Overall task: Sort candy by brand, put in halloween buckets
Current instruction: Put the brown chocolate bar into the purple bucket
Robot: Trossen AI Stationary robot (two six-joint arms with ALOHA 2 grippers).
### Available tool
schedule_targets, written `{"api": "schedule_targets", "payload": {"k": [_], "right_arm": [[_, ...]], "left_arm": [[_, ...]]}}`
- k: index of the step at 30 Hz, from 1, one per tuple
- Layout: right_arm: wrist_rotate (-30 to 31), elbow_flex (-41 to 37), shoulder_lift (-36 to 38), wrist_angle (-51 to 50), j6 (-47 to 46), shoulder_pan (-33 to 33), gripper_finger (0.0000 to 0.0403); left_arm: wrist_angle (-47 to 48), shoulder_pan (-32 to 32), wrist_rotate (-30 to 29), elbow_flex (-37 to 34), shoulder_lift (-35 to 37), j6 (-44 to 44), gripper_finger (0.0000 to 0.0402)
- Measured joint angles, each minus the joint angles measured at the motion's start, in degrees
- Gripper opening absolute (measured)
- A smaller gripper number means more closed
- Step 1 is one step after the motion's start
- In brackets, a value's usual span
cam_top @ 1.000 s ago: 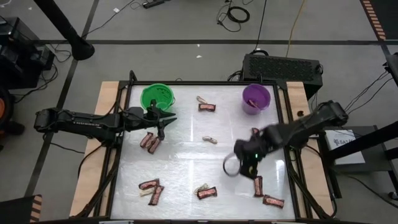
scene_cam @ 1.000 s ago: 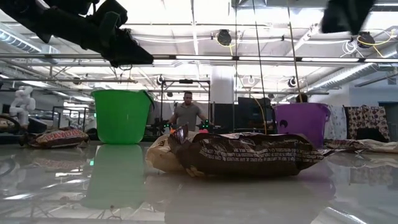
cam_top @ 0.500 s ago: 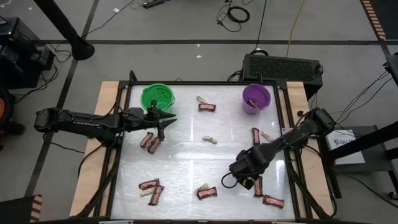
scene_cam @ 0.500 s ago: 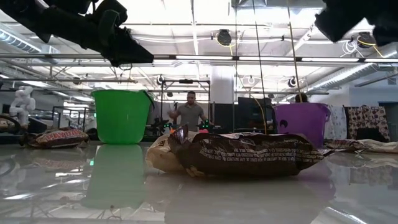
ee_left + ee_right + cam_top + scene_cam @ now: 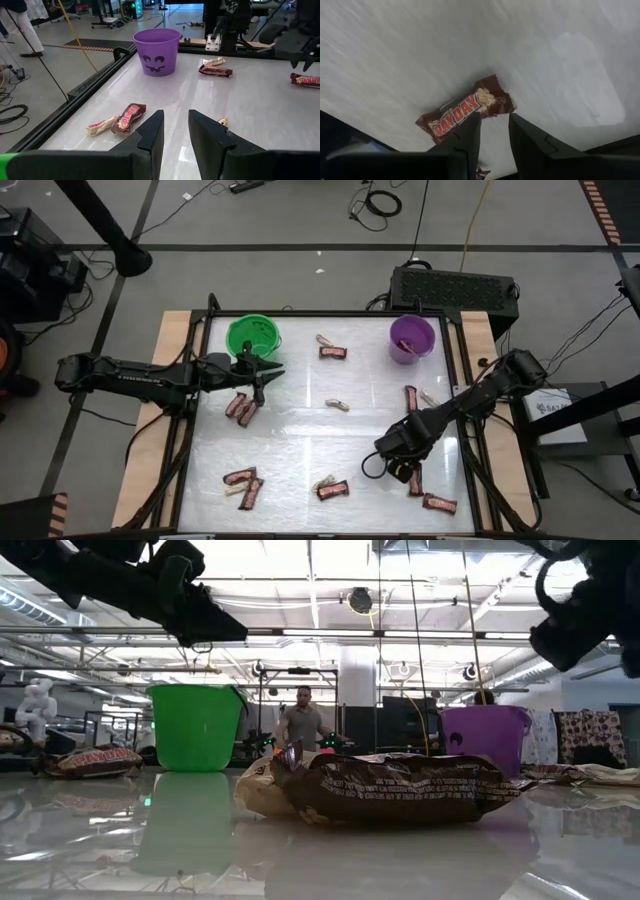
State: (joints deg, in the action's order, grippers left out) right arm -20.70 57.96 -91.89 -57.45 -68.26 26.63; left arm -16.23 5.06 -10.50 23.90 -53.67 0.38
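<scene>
Dark red-brown bars and pale tan pieces lie scattered flat on the white table. My right gripper (image 5: 395,467) is open and hangs over the table's near right part, just left of one bar (image 5: 415,478). In the right wrist view its fingers (image 5: 494,116) stand apart above a brown PayDay bar (image 5: 465,112) without touching it. My left gripper (image 5: 265,370) is open and waits beside the green bucket (image 5: 250,335), whose rim shows in the left wrist view (image 5: 30,160). The purple bucket (image 5: 411,338) stands at the far right and holds some pieces.
Two bars (image 5: 241,408) lie near the left gripper. More bars lie along the near edge (image 5: 245,484), (image 5: 333,490), (image 5: 439,503). A bar and tan piece (image 5: 331,348) sit between the buckets; a tan piece (image 5: 338,404) is mid-table. A person (image 5: 303,725) stands beyond the table.
My right gripper has moved toward the table's near edge and come down toward the bar at the near right. In the low view it has dropped into the picture's upper right. The left arm and the candy have kept still.
</scene>
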Motion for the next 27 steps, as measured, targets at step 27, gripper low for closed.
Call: {"api": "schedule_targets", "payload": {"k": [27], "right_arm": [[-4.3,-4.3,0.0,10.6,-18.9,2.0,0.0258]], "left_arm": [[0.9,0.0,0.0,0.0,0.0,0.1,0.0098]]}}
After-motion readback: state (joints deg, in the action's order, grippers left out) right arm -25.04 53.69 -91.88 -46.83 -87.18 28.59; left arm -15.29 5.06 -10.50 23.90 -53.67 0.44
